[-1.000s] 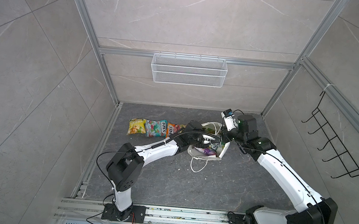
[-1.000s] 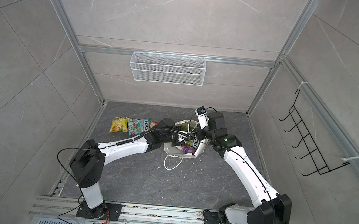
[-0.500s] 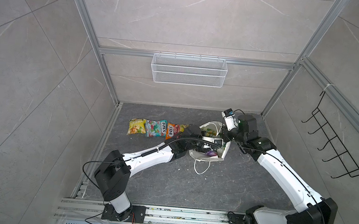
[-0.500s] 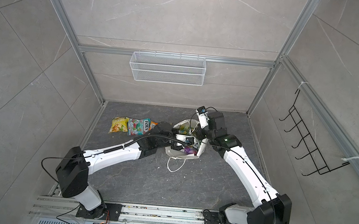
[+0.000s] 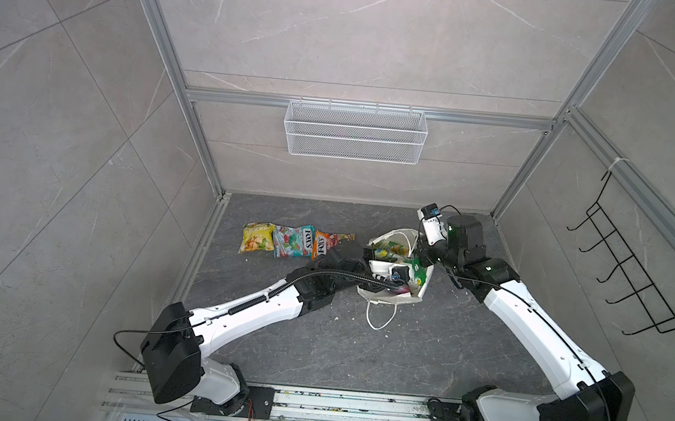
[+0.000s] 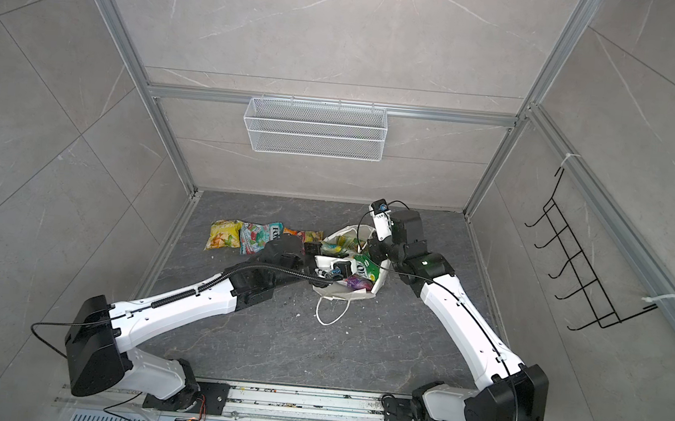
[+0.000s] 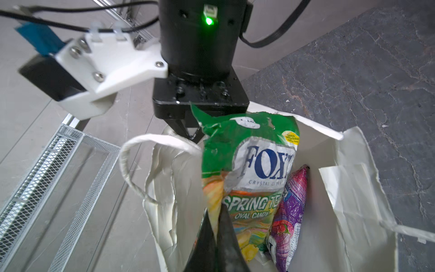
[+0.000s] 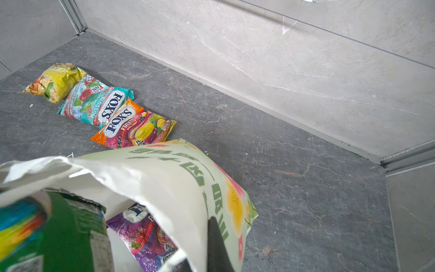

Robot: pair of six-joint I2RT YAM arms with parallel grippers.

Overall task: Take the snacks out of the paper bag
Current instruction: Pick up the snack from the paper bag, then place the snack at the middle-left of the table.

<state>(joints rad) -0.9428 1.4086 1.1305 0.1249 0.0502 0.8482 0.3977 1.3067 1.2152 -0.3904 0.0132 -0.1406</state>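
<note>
Five packets show clearly, a yellow packet (image 5: 257, 243), a teal packet (image 5: 291, 247) and an orange packet (image 5: 323, 244) on the floor (image 5: 398, 358) plus a green packet (image 7: 249, 179) and a purple packet (image 7: 292, 212) in the one bag (image 7: 348, 193), besides one basket (image 5: 354, 138), one rack (image 5: 635, 262) and two arms, left arm (image 5: 251, 316) and right arm (image 5: 526, 324).

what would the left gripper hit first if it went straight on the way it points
Apart from the green packet pinched in the left gripper, the first thing in line looks like the right gripper, shut on the paper bag rim; depth is unclear.
</note>
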